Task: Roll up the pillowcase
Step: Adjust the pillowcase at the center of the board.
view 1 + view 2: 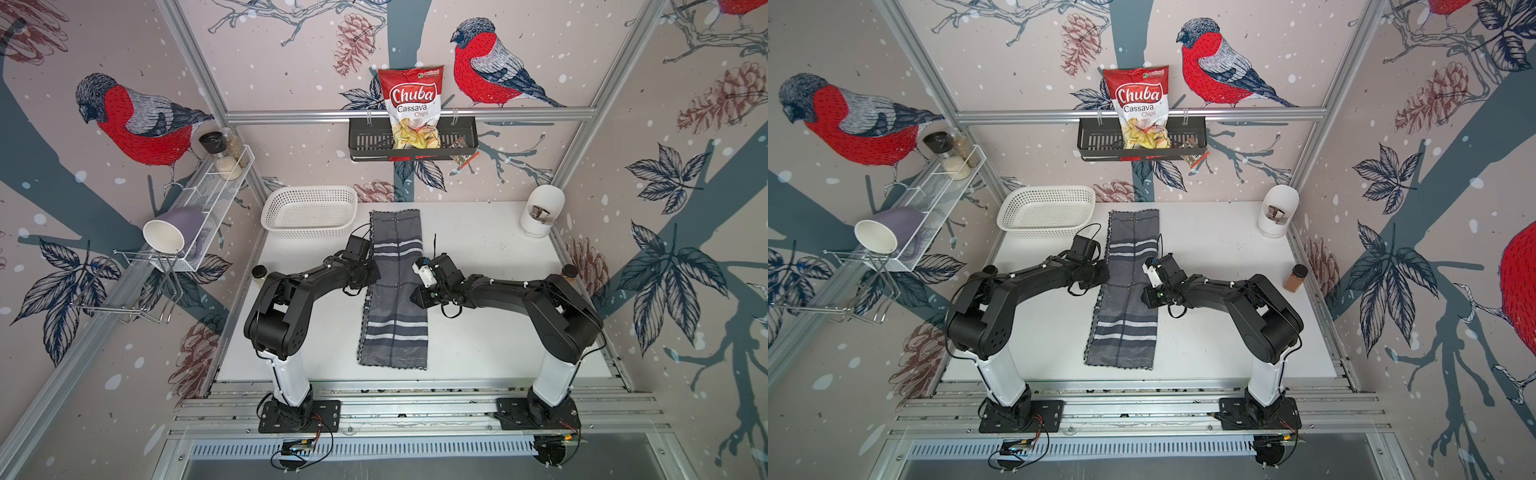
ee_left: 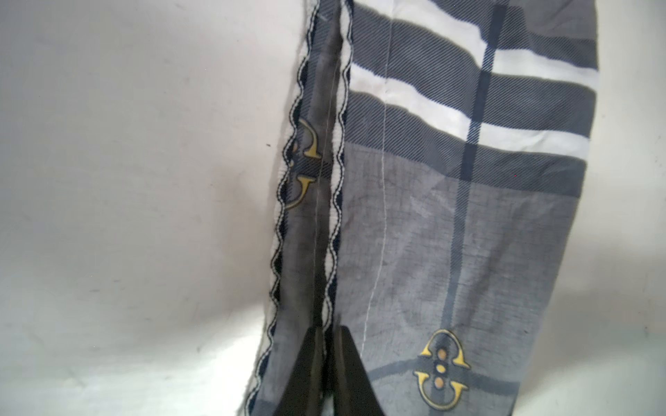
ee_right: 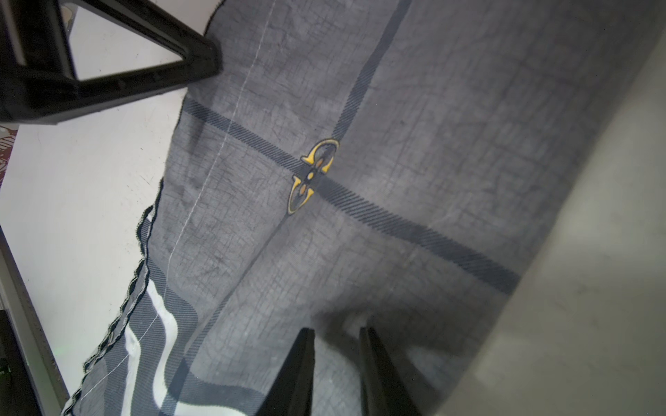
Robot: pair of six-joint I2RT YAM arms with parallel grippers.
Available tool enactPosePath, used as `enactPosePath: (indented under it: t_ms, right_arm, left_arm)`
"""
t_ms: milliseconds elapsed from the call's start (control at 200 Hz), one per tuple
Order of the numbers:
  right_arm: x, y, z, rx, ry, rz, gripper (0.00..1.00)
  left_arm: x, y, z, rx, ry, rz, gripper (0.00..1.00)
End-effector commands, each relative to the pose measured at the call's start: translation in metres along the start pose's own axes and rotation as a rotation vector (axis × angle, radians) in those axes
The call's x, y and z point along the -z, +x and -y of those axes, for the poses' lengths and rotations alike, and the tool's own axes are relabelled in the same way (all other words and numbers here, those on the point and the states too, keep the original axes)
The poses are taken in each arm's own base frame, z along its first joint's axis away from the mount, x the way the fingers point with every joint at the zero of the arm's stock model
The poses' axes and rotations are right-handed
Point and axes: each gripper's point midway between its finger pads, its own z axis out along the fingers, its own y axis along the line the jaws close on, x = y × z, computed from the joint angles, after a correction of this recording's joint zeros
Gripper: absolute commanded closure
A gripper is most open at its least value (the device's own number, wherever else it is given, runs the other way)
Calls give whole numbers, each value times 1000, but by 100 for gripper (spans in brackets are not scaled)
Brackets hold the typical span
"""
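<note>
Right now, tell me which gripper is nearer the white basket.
Left. The left gripper sits at the pillowcase's edge on the white basket's side; the right gripper is at the opposite edge.
</note>
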Motion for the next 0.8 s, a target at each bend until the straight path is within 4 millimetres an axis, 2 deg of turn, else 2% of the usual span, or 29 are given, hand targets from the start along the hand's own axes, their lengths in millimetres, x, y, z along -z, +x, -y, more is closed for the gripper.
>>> enactPosePath:
  t_ms: [0, 230, 295, 410, 695, 795]
  right_arm:
    - [-2, -1, -1, 21, -3, 0, 72]
    - [-4, 0, -1, 22, -3, -3, 72]
    - [-4, 1, 0, 23, -4, -5, 72]
    - [-6, 4, 1, 24, -2, -13, 72]
    - [-9, 10, 9, 25, 34, -40, 87]
    - [-11, 14, 12, 22, 46, -50, 88]
  left_arm:
    - [6, -2, 2, 7, -1, 10, 89]
    - [-3, 5, 1, 0, 3, -19, 90]
    - [-5, 6, 1, -4, 4, -23, 100]
    - [-4, 2, -4, 2, -24, -9, 100]
    - [2, -13, -15, 10, -94, 33, 100]
    - [1, -14, -22, 14, -120, 33, 100]
